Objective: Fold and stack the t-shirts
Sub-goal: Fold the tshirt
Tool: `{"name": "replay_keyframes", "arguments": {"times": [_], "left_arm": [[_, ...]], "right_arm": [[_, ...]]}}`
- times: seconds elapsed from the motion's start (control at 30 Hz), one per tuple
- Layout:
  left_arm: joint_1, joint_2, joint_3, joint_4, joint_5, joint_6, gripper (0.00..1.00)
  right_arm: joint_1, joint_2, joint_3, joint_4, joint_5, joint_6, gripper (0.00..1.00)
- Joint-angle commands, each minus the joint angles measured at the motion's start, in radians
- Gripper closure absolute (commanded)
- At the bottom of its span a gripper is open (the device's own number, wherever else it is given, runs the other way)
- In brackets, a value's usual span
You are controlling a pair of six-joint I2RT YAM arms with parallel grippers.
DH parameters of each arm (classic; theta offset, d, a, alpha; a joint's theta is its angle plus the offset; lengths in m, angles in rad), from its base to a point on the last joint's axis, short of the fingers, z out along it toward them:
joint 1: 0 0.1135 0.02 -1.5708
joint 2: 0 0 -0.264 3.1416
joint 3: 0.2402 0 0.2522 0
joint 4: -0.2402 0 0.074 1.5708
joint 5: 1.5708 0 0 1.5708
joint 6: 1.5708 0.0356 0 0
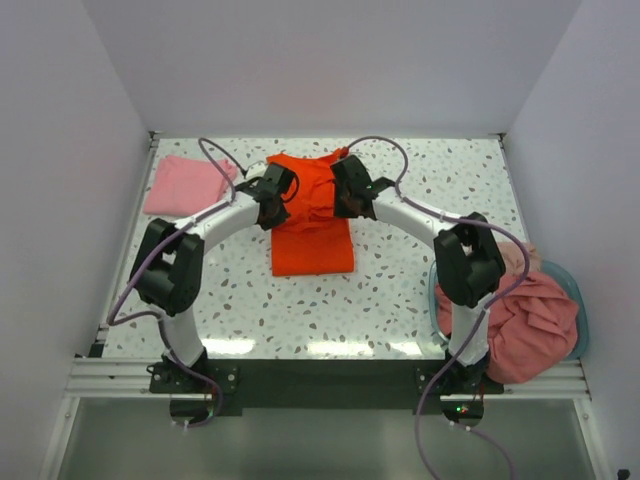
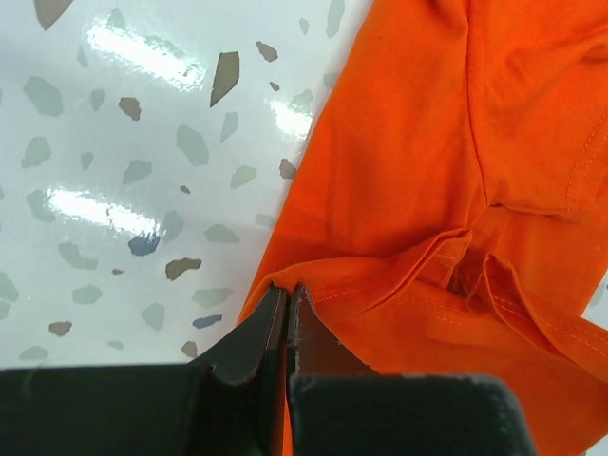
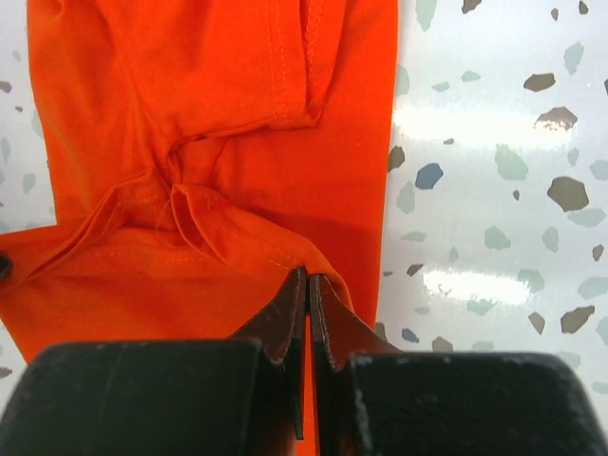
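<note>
The bright orange-red t-shirt lies in the middle of the table, its far part lifted and bunched between both arms. My left gripper is shut on the shirt's left edge, pinching a fold of cloth. On the right edge, my right gripper is likewise shut on the orange-red cloth. A sleeve hem shows in the right wrist view. A folded light pink t-shirt rests at the far left. Salmon-pink t-shirts are heaped at the near right.
The heap sits in a round teal tub at the table's right edge. The speckled white tabletop shows around the orange shirt. White walls close in the table on three sides.
</note>
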State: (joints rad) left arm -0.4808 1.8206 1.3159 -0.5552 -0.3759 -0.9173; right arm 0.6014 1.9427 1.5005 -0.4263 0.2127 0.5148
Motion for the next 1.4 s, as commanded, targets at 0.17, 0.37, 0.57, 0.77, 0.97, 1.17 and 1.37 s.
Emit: {"name": "replay_keyframes", "arguments": {"times": [0.17, 0.37, 0.57, 0.77, 0.97, 1.17, 1.37], "left_arm": [[0.022, 0.111, 0.126, 0.040, 0.029, 0.061, 0.90], [0.025, 0.059, 0.102, 0.029, 0.011, 0.075, 0.11], [0.025, -0.134, -0.044, 0.014, -0.017, 0.067, 0.00], [0.031, -0.366, -0.271, -0.063, -0.081, 0.005, 0.00], [0.034, -0.475, -0.460, -0.107, -0.067, -0.018, 0.00], [0.034, -0.529, -0.526, -0.137, -0.061, -0.049, 0.00], [0.034, -0.573, -0.553, -0.132, -0.035, -0.061, 0.00]], "right_arm": [[-0.032, 0.058, 0.107, -0.003, -0.013, -0.013, 0.98], [-0.034, 0.039, 0.122, -0.045, -0.015, -0.022, 0.30], [-0.014, -0.079, -0.018, 0.055, -0.200, -0.033, 0.01], [0.084, -0.050, -0.082, 0.127, -0.314, -0.027, 0.01], [0.110, 0.082, 0.016, 0.153, -0.331, -0.019, 0.01], [0.110, 0.163, 0.107, 0.147, -0.282, -0.018, 0.01], [0.092, 0.258, 0.240, 0.159, -0.135, -0.027, 0.01]]}}
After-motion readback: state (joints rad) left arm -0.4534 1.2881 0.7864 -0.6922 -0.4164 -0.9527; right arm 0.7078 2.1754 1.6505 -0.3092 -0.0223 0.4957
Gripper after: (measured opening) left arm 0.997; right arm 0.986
